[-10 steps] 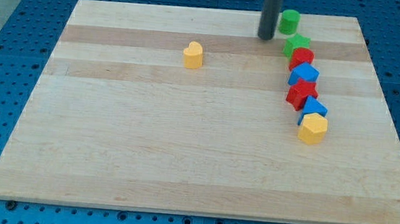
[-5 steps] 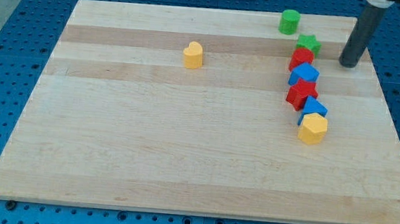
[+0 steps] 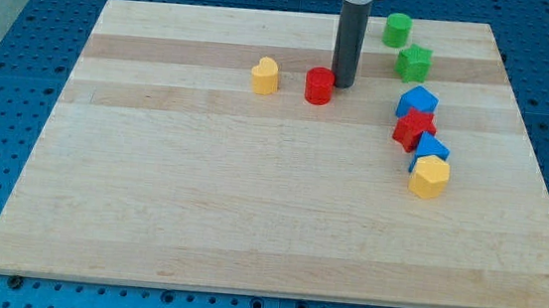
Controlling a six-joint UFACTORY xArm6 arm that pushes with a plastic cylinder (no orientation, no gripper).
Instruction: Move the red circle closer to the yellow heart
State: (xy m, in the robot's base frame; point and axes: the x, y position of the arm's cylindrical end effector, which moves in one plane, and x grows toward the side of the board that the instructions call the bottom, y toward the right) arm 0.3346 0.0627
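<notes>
Camera view: my tip (image 3: 342, 83) touches red circle (image 3: 319, 85).

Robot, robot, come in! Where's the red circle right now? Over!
My tip touching red circle's right side. Yellow heart just left of it, small gap between. Nothing in that gap. Over.

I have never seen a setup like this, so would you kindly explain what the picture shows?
One camera looks down at a wooden board on a blue perforated table. The dark vertical rod is a robot arm's end; it grips nothing and only pushes blocks. My tip sits against the view's right side of the red circle, with the yellow heart a short way to its left. At the view's right are a green cylinder, green star, two blue blocks, a red star and another yellow block.
</notes>
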